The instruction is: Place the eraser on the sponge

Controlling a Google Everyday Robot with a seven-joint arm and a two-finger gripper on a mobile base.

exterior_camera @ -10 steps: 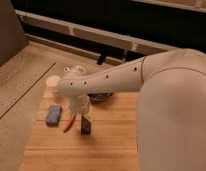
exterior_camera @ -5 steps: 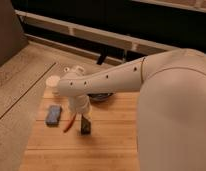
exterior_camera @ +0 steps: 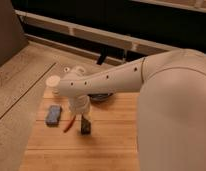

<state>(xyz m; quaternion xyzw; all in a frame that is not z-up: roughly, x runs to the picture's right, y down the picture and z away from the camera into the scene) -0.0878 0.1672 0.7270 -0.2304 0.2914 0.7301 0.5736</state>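
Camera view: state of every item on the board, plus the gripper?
gripper: high over board, well above eraser.
eraser: under gripper, apart from sponge.
sponge: flat on board, nothing on it.
orange piece: lying between sponge and eraser.

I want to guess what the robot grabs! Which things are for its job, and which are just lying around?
For the job: black eraser, blue sponge, gripper right above the eraser.
Just lying about: orange-red carrot-like piece between sponge and eraser.
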